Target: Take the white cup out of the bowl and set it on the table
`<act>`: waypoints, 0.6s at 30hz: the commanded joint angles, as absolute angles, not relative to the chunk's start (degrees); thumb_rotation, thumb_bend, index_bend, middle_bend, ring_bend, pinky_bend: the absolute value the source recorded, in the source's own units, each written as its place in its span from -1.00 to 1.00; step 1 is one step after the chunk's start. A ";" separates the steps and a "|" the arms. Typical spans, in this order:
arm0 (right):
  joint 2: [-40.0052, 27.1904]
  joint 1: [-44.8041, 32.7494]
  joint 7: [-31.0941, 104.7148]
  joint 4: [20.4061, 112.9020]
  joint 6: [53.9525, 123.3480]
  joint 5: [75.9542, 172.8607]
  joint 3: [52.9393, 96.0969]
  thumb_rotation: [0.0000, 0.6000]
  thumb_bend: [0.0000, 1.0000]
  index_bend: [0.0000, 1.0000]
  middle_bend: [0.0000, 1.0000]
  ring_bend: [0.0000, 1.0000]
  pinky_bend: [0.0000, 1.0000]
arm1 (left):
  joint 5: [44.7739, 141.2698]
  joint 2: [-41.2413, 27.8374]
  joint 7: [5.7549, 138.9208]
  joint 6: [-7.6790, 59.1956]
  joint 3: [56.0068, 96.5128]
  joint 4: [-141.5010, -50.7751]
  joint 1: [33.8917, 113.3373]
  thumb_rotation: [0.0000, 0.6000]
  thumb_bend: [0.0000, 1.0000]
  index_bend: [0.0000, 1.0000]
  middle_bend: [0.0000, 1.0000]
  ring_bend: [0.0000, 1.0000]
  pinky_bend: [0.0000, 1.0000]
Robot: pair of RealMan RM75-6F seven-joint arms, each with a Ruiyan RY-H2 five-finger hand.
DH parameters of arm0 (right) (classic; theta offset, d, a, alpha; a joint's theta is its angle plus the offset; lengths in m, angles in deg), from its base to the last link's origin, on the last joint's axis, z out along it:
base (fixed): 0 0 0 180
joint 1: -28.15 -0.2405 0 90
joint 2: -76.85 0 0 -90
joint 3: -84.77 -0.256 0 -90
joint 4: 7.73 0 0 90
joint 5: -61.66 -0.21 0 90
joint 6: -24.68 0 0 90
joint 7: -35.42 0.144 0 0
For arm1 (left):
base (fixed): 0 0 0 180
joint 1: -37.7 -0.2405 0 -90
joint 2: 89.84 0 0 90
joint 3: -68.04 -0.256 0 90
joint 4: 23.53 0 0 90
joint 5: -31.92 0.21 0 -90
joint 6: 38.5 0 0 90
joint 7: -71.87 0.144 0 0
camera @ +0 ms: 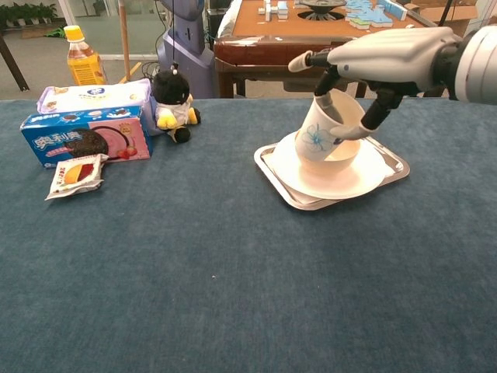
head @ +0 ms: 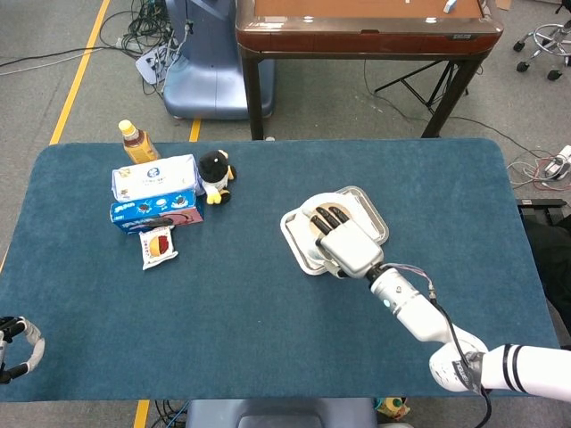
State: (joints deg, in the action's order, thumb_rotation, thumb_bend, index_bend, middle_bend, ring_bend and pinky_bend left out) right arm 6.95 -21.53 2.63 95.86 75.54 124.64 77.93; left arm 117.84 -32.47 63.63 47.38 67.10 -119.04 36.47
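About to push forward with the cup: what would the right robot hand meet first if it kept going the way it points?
Probably nothing on the table. The right robot hand, holding the white cup, points toward bare cloth left of the tray; depth is uncertain.

One cup [camera: 322, 128] (white), one bowl [camera: 345, 155]

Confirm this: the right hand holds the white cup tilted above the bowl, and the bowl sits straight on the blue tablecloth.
Not quite. The right hand does hold the white cup tilted above the bowl, but the chest view shows the bowl on a white plate in a metal tray.
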 commanded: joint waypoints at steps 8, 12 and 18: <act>8.48 -19.48 4.56 98.30 74.73 129.21 82.02 1.00 -0.10 0.29 -0.89 -1.00 -0.83 | 117.91 -32.33 64.01 47.15 66.98 -119.10 36.56 1.00 0.11 0.15 -0.01 -0.33 -0.10; 7.61 -19.09 4.47 97.71 73.89 129.48 83.46 1.00 -0.10 0.29 -0.89 -1.00 -0.83 | 117.76 -32.27 64.28 47.01 67.00 -119.08 36.61 1.00 0.11 0.15 -0.01 -0.33 -0.10; 5.72 -18.76 4.46 96.01 73.07 130.12 84.80 1.00 -0.10 0.29 -0.88 -1.00 -0.83 | 117.59 -32.23 64.19 46.82 67.04 -119.06 36.69 1.00 0.11 0.15 -0.01 -0.33 -0.10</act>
